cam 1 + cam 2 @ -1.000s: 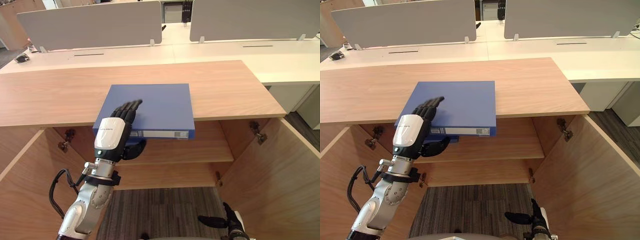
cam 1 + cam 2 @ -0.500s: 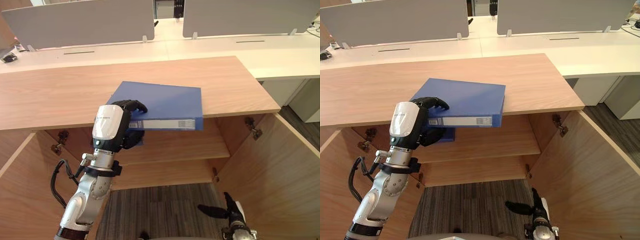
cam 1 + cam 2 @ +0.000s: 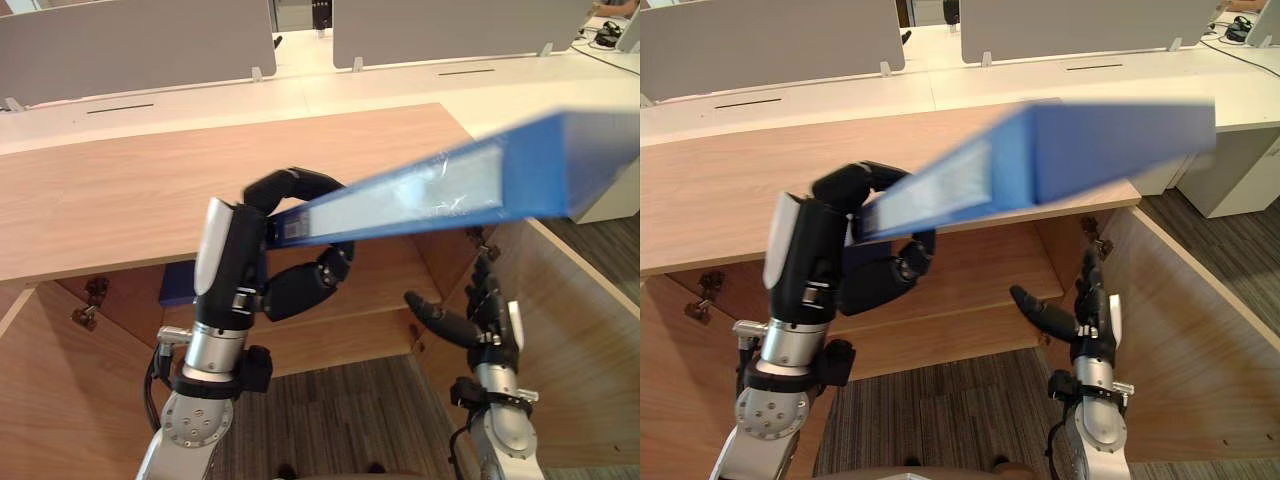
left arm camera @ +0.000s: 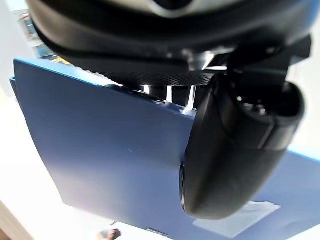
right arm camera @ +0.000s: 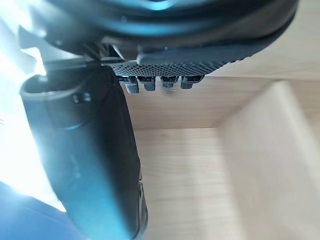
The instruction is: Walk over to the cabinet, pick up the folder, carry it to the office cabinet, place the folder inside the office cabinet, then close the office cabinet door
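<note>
- Here, the left robot hand (image 3: 238, 262) grips the blue folder (image 3: 440, 185) by one end, fingers (image 3: 300, 184) curled over its top face and the thumb tucked beneath.
- The folder is held in the air before the front edge of the wooden surface (image 3: 120, 190), which is the cabinet's top. It slants upward toward the surface's right front corner, its labelled spine facing the camera and its far end blurred.
- In the left wrist view, the thumb (image 4: 235, 160) presses flat against the folder's blue cover.
- The right robot hand (image 3: 482, 318) hangs lower, in front of the open cabinet by its right side. Its fingers are straight and spread, its thumb juts out, and it holds nothing.
- Below the surface, the cabinet stands open, with a wooden shelf (image 3: 395, 275) across its inside and the right door (image 3: 590, 330) swung outward.
- A metal hinge (image 3: 88, 300) shows inside the cabinet at its left.
- Beyond the surface's back edge run white desks (image 3: 400, 85) fitted with grey divider screens (image 3: 130, 45).
- Grey striped carpet (image 3: 320, 410) covers the floor in front of the cabinet.
</note>
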